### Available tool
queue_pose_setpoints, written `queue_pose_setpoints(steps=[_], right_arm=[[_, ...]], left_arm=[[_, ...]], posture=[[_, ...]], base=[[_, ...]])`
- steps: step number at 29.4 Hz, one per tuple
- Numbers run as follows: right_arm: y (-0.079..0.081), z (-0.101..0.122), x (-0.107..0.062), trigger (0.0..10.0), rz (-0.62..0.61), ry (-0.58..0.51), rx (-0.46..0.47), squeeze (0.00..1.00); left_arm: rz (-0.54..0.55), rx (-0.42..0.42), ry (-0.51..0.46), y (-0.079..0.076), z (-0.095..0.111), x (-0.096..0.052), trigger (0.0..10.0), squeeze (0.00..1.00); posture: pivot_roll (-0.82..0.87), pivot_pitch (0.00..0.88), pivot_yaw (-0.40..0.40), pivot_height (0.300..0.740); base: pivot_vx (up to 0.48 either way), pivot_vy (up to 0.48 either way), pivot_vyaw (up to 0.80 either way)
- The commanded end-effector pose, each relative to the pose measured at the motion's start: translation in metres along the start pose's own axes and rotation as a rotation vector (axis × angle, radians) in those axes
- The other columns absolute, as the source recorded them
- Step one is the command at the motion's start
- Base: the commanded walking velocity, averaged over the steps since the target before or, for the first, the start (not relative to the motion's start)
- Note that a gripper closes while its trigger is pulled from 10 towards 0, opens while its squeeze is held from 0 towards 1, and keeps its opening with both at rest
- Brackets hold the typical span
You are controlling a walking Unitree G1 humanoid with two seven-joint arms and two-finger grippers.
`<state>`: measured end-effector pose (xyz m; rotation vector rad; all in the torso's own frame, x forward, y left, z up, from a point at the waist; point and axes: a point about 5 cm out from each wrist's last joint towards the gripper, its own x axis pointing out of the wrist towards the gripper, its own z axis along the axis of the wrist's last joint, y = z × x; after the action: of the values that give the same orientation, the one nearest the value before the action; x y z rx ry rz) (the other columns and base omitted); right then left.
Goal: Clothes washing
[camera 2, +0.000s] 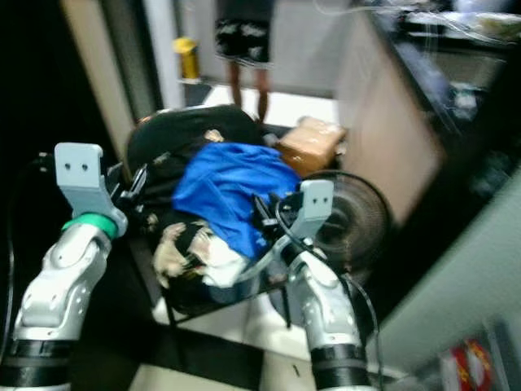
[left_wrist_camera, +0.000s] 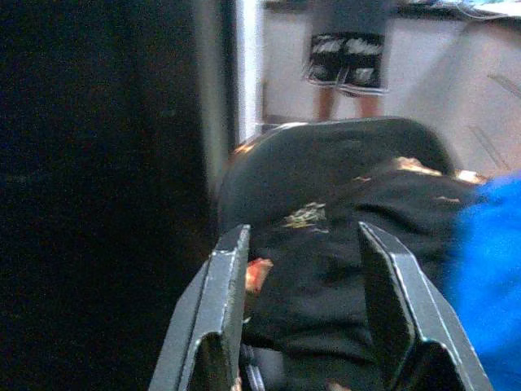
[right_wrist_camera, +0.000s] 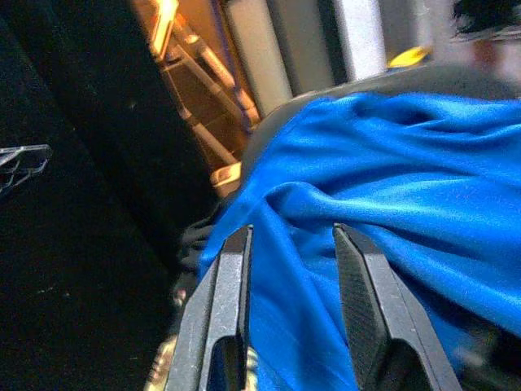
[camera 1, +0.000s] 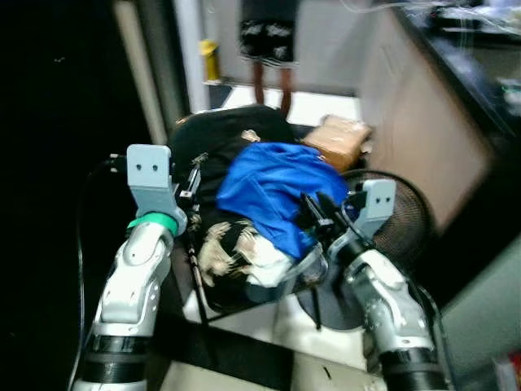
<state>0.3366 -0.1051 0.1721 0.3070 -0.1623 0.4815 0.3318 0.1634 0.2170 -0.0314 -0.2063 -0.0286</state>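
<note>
- Pale floor tiles and dark doorways surround the robot; a person [camera 1: 269, 49] stands well beyond both grippers.
- Left gripper [left_wrist_camera: 305, 269], fingers apart and empty, points at the dark clothes [camera 1: 236, 151].
- Right gripper [right_wrist_camera: 293, 269], fingers spread, hovers over the blue garment [camera 1: 273, 191] atop the chair [camera 1: 305, 269].
- Judging by this, laundry is gathered; loading and washing remain.

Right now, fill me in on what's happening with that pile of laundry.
The robot is at a chair heaped with clothes: a blue garment on top, dark patterned clothes beneath. The left gripper is at the chair's left side, jaws open over dark fabric. The right gripper is at the right side, jaws open over the blue garment. A person stands ahead, beyond a cardboard box and a fan.
</note>
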Motion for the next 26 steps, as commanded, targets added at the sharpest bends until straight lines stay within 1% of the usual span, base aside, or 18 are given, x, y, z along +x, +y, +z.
queue_pose_setpoints(steps=[1,8,10,13,14,17,18,20,22,23,24,26], right_arm=[[-0.0124,-0.0031,-0.0072,10.0,-0.050,0.018,0.008,0.00],[-0.0119,-0.0043,-0.0072,10.0,-0.063,0.021,-0.001,0.00],[-0.0111,-0.0053,-0.0074,10.0,-0.067,0.021,-0.002,0.00],[-0.0109,-0.0055,-0.0074,10.0,-0.070,0.017,0.003,0.00],[-0.0121,-0.0070,-0.0080,10.0,-0.088,0.016,0.002,0.00],[-0.0140,-0.0074,-0.0089,10.0,-0.105,0.012,0.006,0.00],[-0.0140,-0.0074,-0.0089,10.0,-0.105,0.012,0.006,0.00],[-0.0153,-0.0040,-0.0096,10.0,-0.101,-0.009,0.033,0.00],[-0.0154,-0.0030,-0.0093,10.0,-0.087,0.000,0.017,0.00],[-0.0138,-0.0056,-0.0087,10.0,-0.046,0.052,-0.029,0.25],[-0.0132,-0.0117,-0.0090,10.0,-0.010,0.135,-0.076,1.00],[-0.0132,-0.0117,-0.0090,10.0,-0.010,0.135,-0.076,1.00]], left_arm=[[-0.034,-0.008,0.016,-0.0092,-0.0027,0.0001,10.0,0.00],[-0.052,-0.032,0.015,-0.0096,-0.0020,0.0013,10.0,0.00],[-0.076,-0.060,0.012,-0.0115,-0.0016,0.0010,10.0,0.00],[-0.081,-0.067,0.017,-0.0120,-0.0020,0.0009,10.0,0.00],[-0.075,-0.092,0.016,-0.0105,-0.0015,0.0016,10.0,0.00],[-0.075,-0.121,0.007,-0.0096,0.0004,0.0021,10.0,0.00],[-0.075,-0.121,0.007,-0.0096,0.0004,0.0021,10.0,0.00],[-0.112,-0.127,-0.009,-0.0113,0.0043,0.0019,10.0,0.00],[-0.129,-0.127,-0.014,-0.0123,0.0056,0.0019,10.0,0.00],[-0.151,-0.135,-0.017,-0.0144,0.0066,0.0014,10.0,0.00],[-0.174,-0.141,-0.016,-0.0171,0.0071,0.0006,10.0,0.00],[-0.174,-0.141,-0.016,-0.0171,0.0071,0.0006,10.0,0.00]], posture=[[0.10,0.017,0.045,0.740],[0.11,0.012,0.050,0.740],[0.11,0.006,0.053,0.740],[0.11,0.006,0.053,0.740],[0.11,0.000,0.054,0.740],[0.11,0.000,0.055,0.740],[0.11,0.000,0.055,0.740],[0.11,0.000,0.055,0.740],[0.11,0.004,0.056,0.740],[0.11,0.006,0.057,0.740],[0.11,0.008,0.056,0.740],[0.11,0.008,0.056,0.740]], base=[[0.405,0.000,0.00],[0.396,0.000,0.00],[0.000,0.000,0.00],[0.000,0.000,0.00],[0.000,0.000,0.00],[0.000,0.000,0.00],[0.000,0.000,0.00],[0.000,0.000,0.00],[0.000,0.000,0.00],[0.000,0.000,0.00],[0.000,0.000,0.00],[0.000,0.000,0.00]])
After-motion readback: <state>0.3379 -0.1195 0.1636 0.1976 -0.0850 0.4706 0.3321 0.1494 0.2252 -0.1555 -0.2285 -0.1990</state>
